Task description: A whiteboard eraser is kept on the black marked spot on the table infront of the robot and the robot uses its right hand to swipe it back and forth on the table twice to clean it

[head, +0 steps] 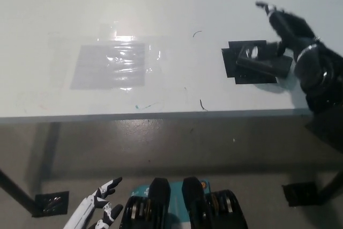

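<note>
Fingers [286,22] of right hand [300,41] spread, just beside eraser [265,65] on black marked spot [231,63]

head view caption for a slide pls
Black right hand open above the whiteboard eraser lying on the black marked spot; white left hand rests low.

Table [161,4] wide and bare left of black marked spot [231,64]; only flat taped sheet [110,65] there. Eraser [265,65] lies on spot, sole obstacle. My right hand [292,30] just beyond it, fingers [268,8] spread
</note>
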Motion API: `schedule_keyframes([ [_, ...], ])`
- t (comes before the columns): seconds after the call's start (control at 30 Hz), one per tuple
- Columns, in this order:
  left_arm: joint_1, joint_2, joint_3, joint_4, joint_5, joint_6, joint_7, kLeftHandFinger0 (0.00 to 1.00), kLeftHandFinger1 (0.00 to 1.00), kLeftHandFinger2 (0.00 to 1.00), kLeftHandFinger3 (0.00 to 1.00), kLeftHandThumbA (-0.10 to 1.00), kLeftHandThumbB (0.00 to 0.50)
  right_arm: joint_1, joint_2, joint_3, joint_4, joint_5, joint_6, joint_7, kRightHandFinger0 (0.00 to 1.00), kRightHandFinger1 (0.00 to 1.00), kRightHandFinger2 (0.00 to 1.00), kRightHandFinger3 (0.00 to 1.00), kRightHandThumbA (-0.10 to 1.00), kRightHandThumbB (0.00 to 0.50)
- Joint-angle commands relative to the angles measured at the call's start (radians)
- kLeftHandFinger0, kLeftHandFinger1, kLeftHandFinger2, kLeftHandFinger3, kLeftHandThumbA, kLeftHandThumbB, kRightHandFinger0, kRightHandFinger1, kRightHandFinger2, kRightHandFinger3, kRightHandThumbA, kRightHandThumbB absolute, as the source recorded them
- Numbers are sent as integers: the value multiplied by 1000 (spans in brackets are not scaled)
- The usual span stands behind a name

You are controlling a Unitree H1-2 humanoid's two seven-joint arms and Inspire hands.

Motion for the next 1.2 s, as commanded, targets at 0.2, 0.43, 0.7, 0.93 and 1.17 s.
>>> schedule_keyframes([
  [0.2,-2,17,-1,-27,-7,-8,-13,1000,1000,1000,1000,817,430,8,-24,-365,-617,408,47,106,1000,1000,1000,1000,1000,487],
  [0.43,-30,18,-3,-20,-12,1,-18,1000,1000,1000,1000,829,442,261,126,-528,-1217,607,-239,-192,1000,1000,1000,1000,851,344],
  [0.7,-24,-15,-5,13,-32,-34,-4,1000,1000,1000,1000,826,432,912,376,-140,-1229,284,-893,-369,1000,1000,1000,1000,1000,106],
  [0.93,-3,-26,7,28,-38,-62,10,1000,1000,1000,1000,833,419,1115,306,-61,-1043,197,-893,-415,1000,1000,1000,1000,1000,203],
  [1.17,-15,-25,15,39,-45,-65,10,1000,1000,1000,1000,832,404,1115,338,-199,-644,424,-766,-192,1000,1000,1000,1000,1000,208],
])
